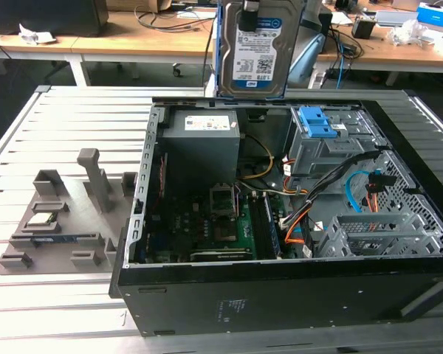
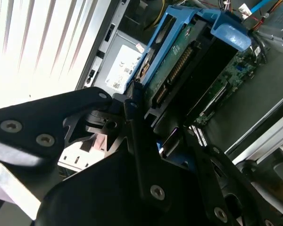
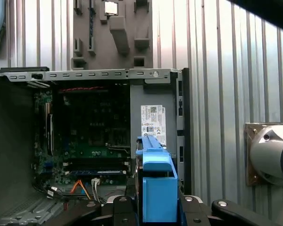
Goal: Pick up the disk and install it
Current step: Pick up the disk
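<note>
The claw (image 1: 249, 16) is clenched on the top edge of the disk (image 1: 252, 65), which hangs upright above the open case (image 1: 280, 302) on the desk (image 1: 66, 118).

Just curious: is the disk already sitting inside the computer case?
No, the disk hangs upright in the air above the open computer case.

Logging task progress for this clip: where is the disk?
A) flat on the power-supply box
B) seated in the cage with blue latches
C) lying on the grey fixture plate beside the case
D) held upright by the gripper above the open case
D: in the exterior view the disk hangs upright, label showing, clamped at its top edge by the gripper, above the open computer case and apart from the blue-latched cage.
</note>
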Robot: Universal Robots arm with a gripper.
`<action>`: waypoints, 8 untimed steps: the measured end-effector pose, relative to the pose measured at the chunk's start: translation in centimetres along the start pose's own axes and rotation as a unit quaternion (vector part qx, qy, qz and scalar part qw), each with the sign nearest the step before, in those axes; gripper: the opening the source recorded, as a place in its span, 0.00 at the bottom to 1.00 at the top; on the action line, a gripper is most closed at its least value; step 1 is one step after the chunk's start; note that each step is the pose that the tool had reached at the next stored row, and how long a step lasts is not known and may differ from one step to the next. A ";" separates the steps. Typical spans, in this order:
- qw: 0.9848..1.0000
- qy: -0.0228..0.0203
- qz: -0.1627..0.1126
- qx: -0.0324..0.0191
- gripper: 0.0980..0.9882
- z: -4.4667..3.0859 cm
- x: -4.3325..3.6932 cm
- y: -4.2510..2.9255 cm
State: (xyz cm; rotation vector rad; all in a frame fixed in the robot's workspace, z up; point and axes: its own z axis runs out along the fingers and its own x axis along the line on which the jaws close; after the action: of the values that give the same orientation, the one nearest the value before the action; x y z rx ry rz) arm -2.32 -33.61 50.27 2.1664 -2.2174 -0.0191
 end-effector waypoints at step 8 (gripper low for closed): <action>1.000 0.000 0.000 0.000 0.30 -0.14 -0.19 -3.88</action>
State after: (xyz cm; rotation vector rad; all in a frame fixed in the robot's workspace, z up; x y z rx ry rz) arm 1.56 -33.51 50.26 2.1666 -2.2173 -0.0192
